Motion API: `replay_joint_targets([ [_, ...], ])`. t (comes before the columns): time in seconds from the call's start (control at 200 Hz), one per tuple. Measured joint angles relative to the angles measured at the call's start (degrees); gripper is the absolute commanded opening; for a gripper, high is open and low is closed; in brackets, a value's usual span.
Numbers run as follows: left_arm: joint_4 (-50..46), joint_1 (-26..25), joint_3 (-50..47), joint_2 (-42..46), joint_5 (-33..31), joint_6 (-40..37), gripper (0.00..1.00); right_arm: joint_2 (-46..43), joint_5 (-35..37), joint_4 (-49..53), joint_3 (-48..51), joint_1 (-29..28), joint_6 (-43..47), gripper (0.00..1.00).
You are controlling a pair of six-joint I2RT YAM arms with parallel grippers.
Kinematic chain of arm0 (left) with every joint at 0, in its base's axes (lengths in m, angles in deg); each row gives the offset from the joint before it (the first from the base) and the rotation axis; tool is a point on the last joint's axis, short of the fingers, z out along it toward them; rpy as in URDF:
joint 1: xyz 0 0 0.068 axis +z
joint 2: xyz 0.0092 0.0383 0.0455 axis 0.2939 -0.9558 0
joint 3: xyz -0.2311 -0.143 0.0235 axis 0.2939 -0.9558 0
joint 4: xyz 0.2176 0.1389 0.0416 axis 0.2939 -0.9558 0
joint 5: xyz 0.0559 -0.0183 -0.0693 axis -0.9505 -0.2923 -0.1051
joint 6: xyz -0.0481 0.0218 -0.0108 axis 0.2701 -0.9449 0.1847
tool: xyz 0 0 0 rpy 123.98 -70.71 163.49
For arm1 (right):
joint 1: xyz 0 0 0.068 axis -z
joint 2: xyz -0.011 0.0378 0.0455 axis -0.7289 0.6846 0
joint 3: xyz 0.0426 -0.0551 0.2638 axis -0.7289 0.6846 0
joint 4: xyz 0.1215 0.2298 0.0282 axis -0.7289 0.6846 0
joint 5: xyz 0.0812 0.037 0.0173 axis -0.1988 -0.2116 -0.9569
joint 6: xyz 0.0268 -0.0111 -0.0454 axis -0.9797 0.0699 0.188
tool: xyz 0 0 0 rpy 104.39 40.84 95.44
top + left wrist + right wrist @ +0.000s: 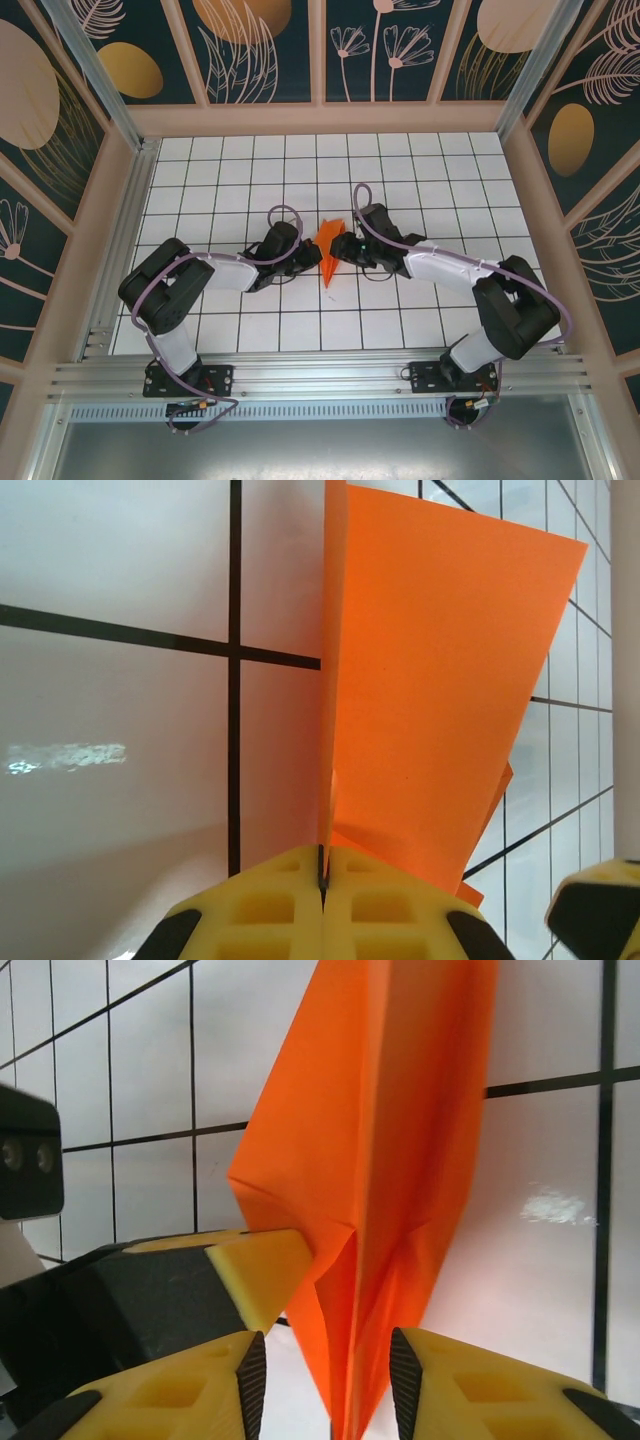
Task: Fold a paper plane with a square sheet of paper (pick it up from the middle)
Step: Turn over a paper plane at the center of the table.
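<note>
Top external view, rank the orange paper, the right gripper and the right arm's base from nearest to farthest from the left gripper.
1. The orange paper, pinched in the left gripper.
2. The right gripper, just right of the paper.
3. The right arm's base, near edge, far right.

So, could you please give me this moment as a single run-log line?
left gripper: shut on paper plane | right gripper: open, jaws either side of its fold | position: between both grippers, mid table
</note>
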Motion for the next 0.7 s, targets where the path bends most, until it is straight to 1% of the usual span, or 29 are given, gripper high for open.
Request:
replay_joint_targets([
  [0.105, 0.9, 0.0, -0.1, 0.0, 0.1, 0.6, 0.02, 0.9, 2.0, 1.9, -2.2, -1.5, -0.6, 0.33],
  [0.27, 2.3, 0.0, -0.4, 0.0, 0.3, 1.4, 0.01, 3.4, 4.2, 4.2, -4.5, -2.6, -1.1, 0.34],
  [0.385, 2.6, 0.0, -0.9, 0.0, 0.3, 1.9, 0.01, 5.7, 6.2, 6.2, -5.8, -3.0, -1.5, 0.36],
  [0.515, 3.1, 0.0, -1.2, -0.5, 0.5, 2.3, 0.0, 6.0, 7.7, 7.7, -5.9, -3.1, -1.9, 0.38],
  [0.701, 3.7, 0.0, -1.2, -1.7, 1.4, 3.0, 0.0, 6.7, 8.2, 7.9, -6.4, -3.1, -1.9, 0.37],
])
